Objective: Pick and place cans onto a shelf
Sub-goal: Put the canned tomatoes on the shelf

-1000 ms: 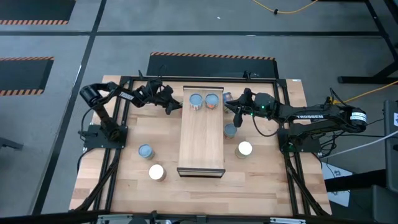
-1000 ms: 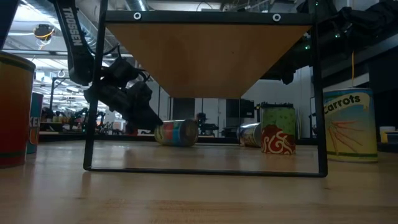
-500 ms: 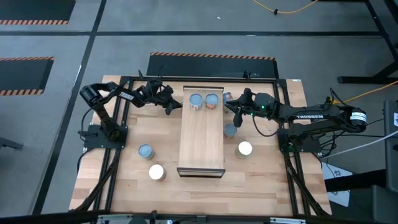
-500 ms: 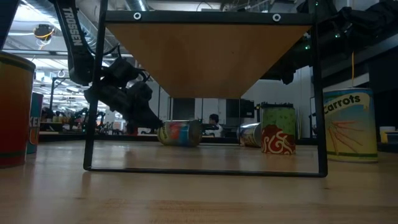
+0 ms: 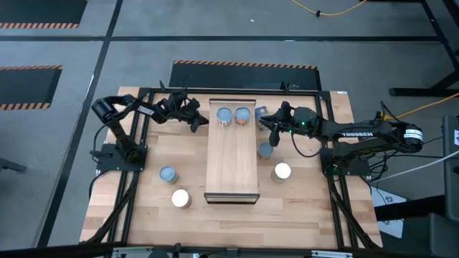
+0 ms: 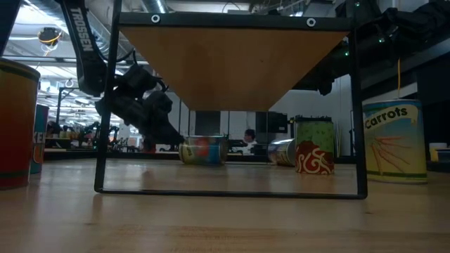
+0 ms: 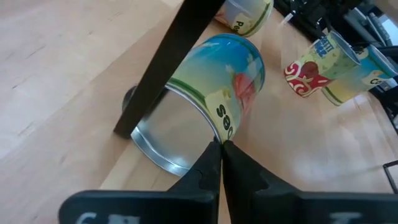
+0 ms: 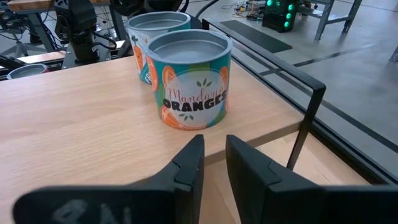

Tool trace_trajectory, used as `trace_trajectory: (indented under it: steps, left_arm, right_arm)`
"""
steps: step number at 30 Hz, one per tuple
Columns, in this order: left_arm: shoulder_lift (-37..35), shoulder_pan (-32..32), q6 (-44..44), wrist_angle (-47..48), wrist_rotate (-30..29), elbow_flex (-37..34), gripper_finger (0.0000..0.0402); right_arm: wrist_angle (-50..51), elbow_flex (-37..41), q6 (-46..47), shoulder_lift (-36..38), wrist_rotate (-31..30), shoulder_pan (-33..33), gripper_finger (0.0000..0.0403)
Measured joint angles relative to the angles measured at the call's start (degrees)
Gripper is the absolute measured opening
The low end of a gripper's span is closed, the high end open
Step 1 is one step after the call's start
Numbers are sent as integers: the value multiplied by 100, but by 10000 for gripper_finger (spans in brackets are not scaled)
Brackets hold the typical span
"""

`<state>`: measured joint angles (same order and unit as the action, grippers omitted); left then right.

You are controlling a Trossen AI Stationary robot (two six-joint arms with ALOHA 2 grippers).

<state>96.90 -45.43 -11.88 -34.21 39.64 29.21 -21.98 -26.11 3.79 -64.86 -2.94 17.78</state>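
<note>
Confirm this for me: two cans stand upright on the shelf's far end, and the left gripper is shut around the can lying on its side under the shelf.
One thing is wrong: the left gripper is shut on the can's rim, not around the can; the left wrist view shows its closed tips at the rim of the fallen can. The two cans do stand upright on the shelf's far end.

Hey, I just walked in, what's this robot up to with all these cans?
It is putting cans on the shelf; two cans stand at its far end. The left pincer is shut, its tips pinching the rim of a can lying on its side under the shelf's edge. The right pincer hovers by the oranges can, holding nothing.
</note>
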Motion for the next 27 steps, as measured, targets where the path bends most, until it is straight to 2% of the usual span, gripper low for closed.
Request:
trace_trajectory:
  steps: [11, 19, 27]
  left_arm:
    - [-284, 76, -300, 607, 46, -2, 1]
    - [-821, 343, -301, 1280, -28, -10, 0]
    - [-1853, 649, -64, 2840, -1113, -10, 0]
  right_arm:
    - [0, 0, 0, 0, 0, 2, 72]
    - [0, 0, -131, 0, 0, 1, 72]
    - [0, 0, -138, 0, 2, 0, 72]
